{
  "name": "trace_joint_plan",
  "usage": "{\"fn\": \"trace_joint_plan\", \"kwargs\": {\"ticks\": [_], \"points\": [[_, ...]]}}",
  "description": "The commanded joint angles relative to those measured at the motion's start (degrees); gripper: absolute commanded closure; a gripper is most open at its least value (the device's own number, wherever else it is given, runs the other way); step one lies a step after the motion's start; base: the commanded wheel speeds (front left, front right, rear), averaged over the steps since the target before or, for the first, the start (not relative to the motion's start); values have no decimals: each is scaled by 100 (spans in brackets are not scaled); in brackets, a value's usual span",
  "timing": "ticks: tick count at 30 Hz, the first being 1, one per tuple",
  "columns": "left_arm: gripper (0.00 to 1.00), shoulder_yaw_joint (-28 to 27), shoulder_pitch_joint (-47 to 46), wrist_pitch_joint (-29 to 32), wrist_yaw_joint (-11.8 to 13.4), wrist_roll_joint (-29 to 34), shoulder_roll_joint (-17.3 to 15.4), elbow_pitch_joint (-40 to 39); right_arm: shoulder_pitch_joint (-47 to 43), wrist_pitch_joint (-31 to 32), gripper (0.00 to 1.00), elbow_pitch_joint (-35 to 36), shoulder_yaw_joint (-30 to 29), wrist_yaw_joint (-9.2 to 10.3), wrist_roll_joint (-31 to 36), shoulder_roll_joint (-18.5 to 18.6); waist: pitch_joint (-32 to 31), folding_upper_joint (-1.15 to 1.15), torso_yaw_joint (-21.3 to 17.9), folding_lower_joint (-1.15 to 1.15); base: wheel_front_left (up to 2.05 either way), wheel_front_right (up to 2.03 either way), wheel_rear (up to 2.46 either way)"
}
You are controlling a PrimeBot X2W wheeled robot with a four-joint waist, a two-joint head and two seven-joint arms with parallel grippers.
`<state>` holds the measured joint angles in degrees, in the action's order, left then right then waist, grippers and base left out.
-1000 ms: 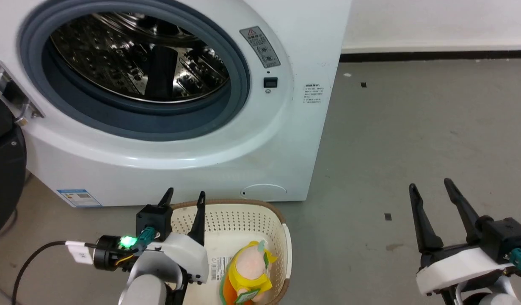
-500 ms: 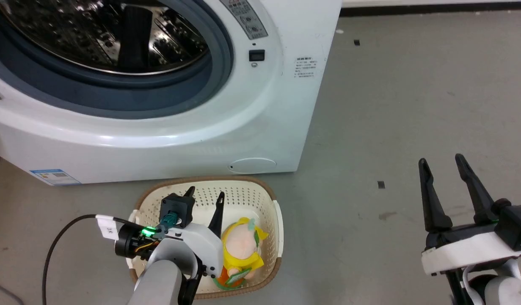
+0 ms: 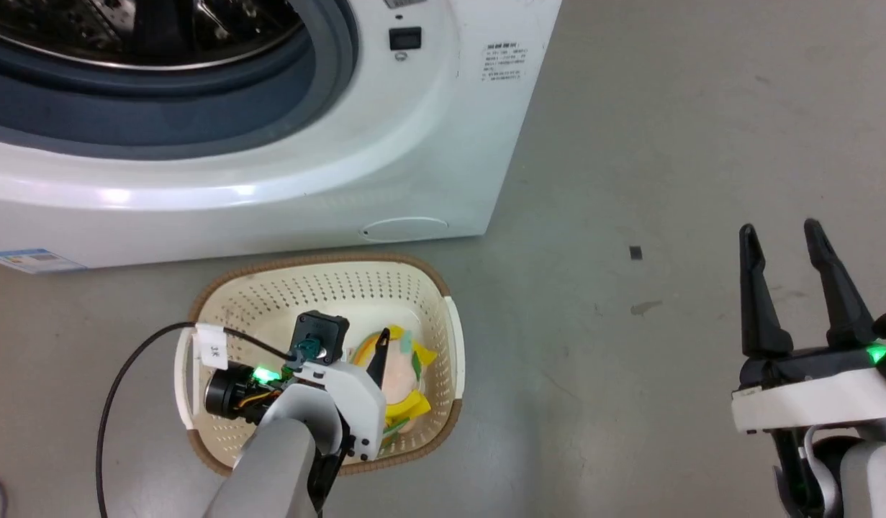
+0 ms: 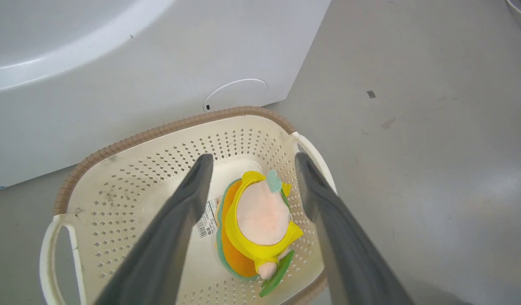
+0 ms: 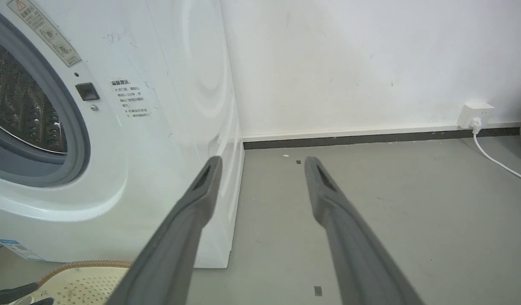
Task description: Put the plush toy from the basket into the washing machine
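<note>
The plush toy [image 4: 260, 222] lies on the basket [image 4: 158, 131] floor near its right-handle end, light and squashy I reckon; my left gripper [image 4: 249, 157] hangs over it, fingers spread wide, so I'd pinch across the yellow body.

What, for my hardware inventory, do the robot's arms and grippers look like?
Both the left gripper and right gripper have two long, dark, tapering fingers on a black base, set in a white shell with a green light. The left forearm is pale grey; a black cable with a white tag and a teal connector reach its wrist.
</note>
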<state>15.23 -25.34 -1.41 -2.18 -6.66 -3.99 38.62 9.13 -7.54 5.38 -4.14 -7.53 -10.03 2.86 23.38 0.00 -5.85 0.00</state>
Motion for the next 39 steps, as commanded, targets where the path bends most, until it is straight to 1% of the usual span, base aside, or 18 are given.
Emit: {"fn": "trace_joint_plan", "kwargs": {"ticks": [1,17,29,39], "points": [[0,58,-158,18,-13,-33,-32,128,140,-57,0,52,-28,2,-77,1,124,0,-46,0,0,0,0],[0,601,-840,307,-107,-178,-154,1074,492,-248,0,212,-133,3,-390,1,1009,0,-250,0,0,0,0],[0,963,-1483,344,-145,-334,-341,1781,746,-391,0,287,-201,3,-671,1,1690,0,-469,0,0,0,0],[0,1254,-1961,315,-136,-503,-402,2369,927,-510,0,359,-249,4,-833,1,2159,0,-566,0,0,0,0]]}}
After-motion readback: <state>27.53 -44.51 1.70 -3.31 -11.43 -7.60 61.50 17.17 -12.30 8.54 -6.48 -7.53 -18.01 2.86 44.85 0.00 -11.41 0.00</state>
